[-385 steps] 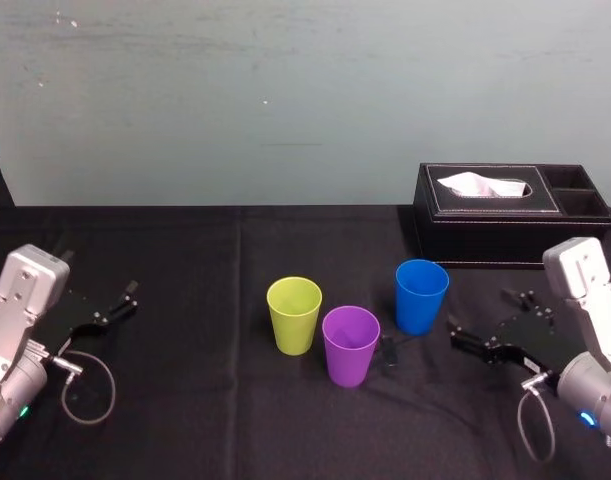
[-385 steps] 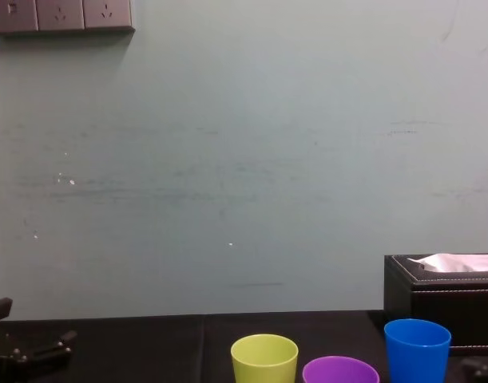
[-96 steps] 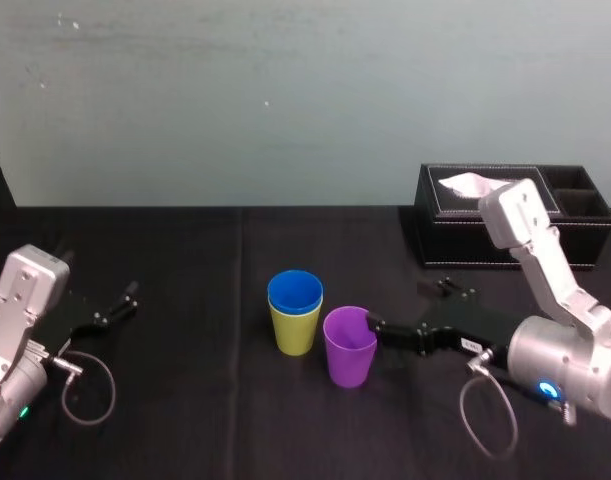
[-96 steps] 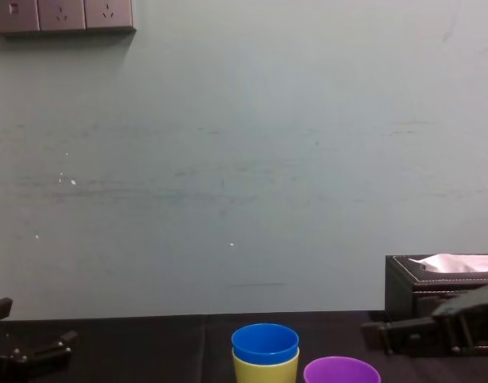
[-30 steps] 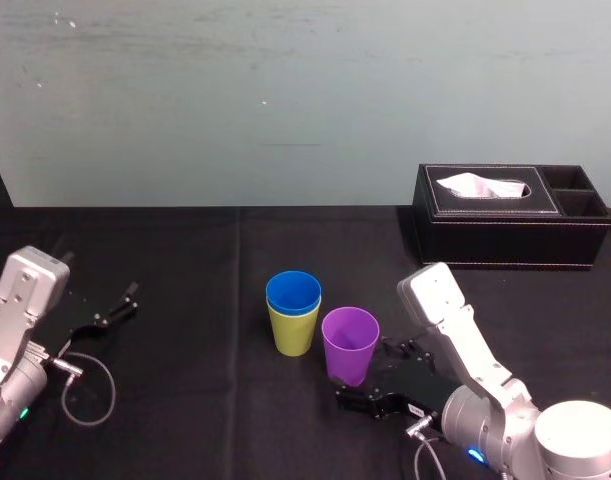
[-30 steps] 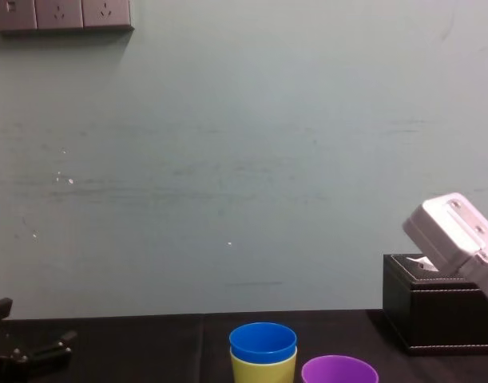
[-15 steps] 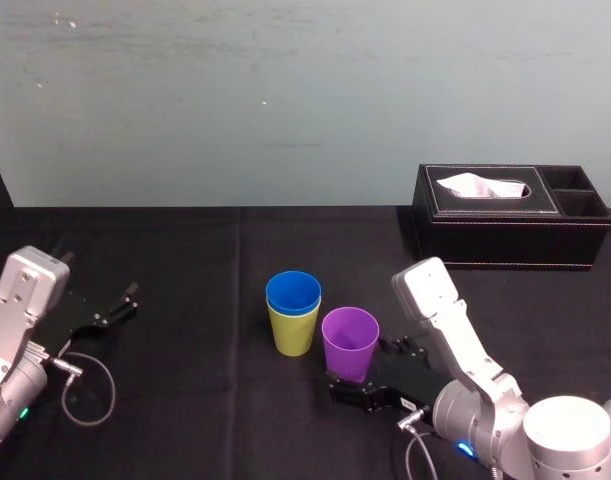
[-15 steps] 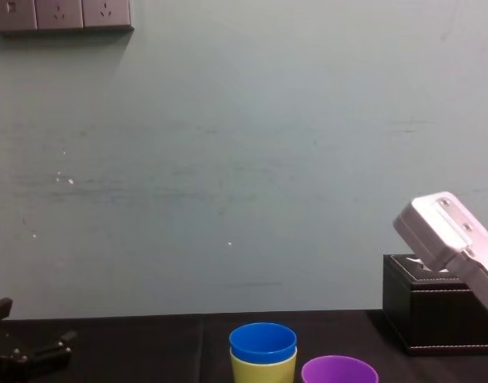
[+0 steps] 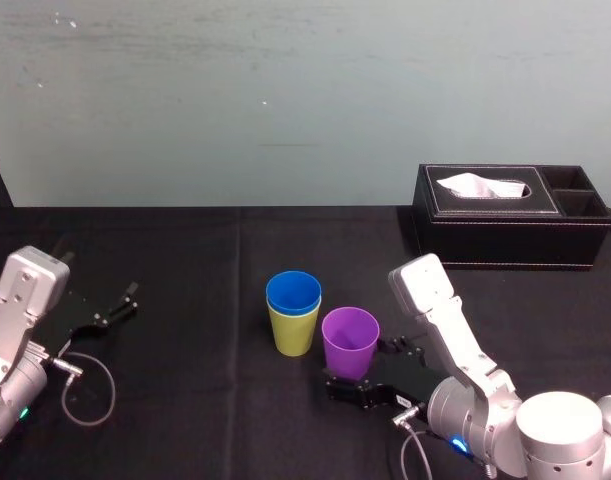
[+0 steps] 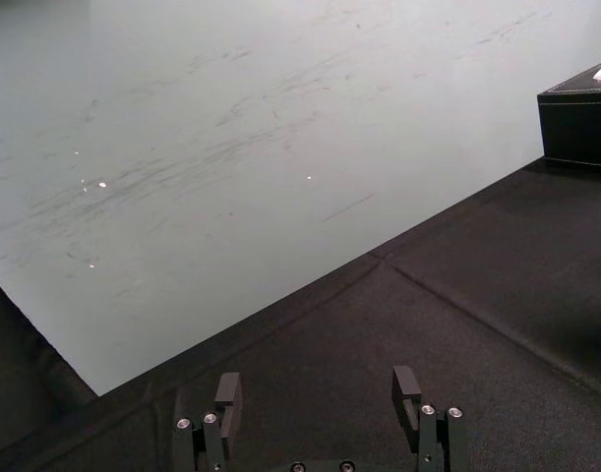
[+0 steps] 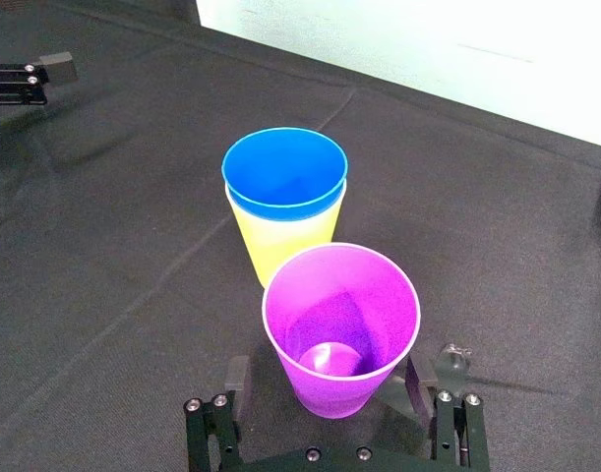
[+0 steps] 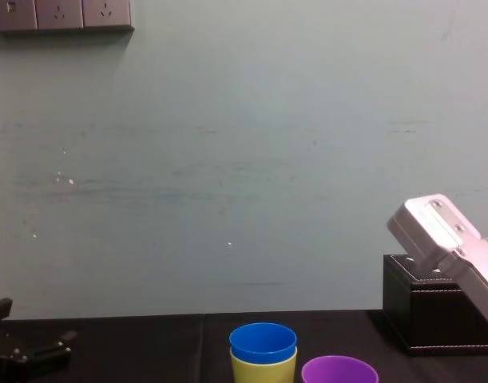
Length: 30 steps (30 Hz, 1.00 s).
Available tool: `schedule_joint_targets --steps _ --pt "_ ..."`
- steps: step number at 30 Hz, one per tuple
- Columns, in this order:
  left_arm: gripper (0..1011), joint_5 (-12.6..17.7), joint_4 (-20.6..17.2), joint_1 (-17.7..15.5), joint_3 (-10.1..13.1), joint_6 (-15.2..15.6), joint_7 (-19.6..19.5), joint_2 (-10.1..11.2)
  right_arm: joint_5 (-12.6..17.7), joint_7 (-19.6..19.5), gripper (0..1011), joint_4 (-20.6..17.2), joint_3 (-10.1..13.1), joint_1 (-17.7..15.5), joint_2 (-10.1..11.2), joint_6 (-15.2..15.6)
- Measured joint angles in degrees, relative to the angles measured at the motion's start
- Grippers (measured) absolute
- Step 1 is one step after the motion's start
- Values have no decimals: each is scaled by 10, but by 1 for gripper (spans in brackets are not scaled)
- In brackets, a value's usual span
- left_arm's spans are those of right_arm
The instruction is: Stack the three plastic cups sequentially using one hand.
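Purple cup (image 11: 341,329) stands upright between the spread fingers of my right gripper (image 11: 344,366), not yet clamped. Just beyond it, toward my left, the blue cup (image 11: 284,167) sits nested in the yellow-green cup (image 11: 280,241). My left gripper (image 10: 317,381) lies parked far left, fingers apart.

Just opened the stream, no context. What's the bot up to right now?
Stacking cups with the right arm. The blue cup sits nested in the yellow-green cup. The right pincer, open, straddles the lower part of the purple cup, which stands on the table beside that pair, not yet gripped. The left pincer is parked open at the table's left side.
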Motion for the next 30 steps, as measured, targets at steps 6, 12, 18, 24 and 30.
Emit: schedule_joint_targets --steps 6,12,18,24,30 --pt "1000 0 0 0 0 0 0 0 -4 3 1000 4 3 1 -6 2" --pt "1000 0 0 0 0 0 0 0 -11 5 1000 9 6 2 -12 2" --pt "1000 0 0 0 0 0 0 0 -17 5 1000 13 9 2 -16 0" --pt "1000 0 0 0 0 0 0 0 -20 7 1000 17 10 4 -19 -4" --pt "1000 0 0 0 0 0 0 0 -24 9 1000 23 10 9 -24 -8"
